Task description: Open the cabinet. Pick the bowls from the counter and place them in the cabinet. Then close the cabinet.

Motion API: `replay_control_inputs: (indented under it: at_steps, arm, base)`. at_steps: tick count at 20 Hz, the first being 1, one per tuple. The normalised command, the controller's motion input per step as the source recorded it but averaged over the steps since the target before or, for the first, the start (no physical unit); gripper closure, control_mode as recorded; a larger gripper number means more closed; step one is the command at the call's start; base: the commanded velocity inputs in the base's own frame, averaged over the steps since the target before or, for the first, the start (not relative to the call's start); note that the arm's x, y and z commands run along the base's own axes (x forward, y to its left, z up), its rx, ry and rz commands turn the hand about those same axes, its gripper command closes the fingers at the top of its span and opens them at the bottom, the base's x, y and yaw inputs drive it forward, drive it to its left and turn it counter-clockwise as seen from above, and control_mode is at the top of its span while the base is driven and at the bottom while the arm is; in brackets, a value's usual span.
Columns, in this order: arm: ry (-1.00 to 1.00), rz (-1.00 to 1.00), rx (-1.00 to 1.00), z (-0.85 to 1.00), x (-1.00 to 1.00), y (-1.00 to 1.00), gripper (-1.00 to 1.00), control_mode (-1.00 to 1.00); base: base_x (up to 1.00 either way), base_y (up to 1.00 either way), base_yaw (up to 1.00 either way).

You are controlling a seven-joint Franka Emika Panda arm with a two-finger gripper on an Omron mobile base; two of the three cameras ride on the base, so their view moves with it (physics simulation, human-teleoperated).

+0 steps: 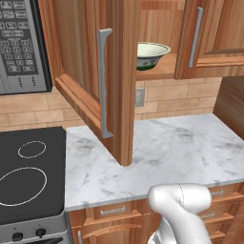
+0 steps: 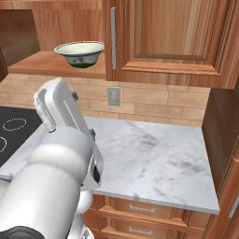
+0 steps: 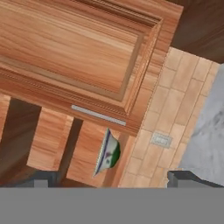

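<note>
Gripper [image 3: 113, 180] spread wide, holding nothing, green bowl [image 1: 151, 55] sits on the cabinet [image 2: 177, 37] shelf with the left door [image 1: 93, 81] swung out over the counter [image 1: 181, 152], so I risk clipping that door edge when swinging the arm.

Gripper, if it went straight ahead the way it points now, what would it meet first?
Probably the green bowl on the cabinet shelf: it sits nearly centred above the open gripper. Depth is unclear.
</note>
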Motion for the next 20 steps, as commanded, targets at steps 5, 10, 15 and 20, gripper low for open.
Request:
replay_control_inputs:
  at_steps: [5,10,15,20]
  arm:
    - [-0.23,-0.03,0.08,-0.08,-0.12,0.39,-1.00,-1.00]
    - [-0.24,0.00,0.11,-0.01,-0.25,0.35,-1.00,-1.00]
    - [-0.25,-0.01,0.17,-0.09,-0.15,0.50,-1.00,-1.00]
    - [-0.19,-0.01,0.10,-0.13,-0.04,0.65,-1.00,-1.00]
  base:
    - [0.00,0.00,0.00]
    - [0.00,0.00,0.00]
    - [0.00,0.00,0.00]
    - [0.00,0.00,0.00]
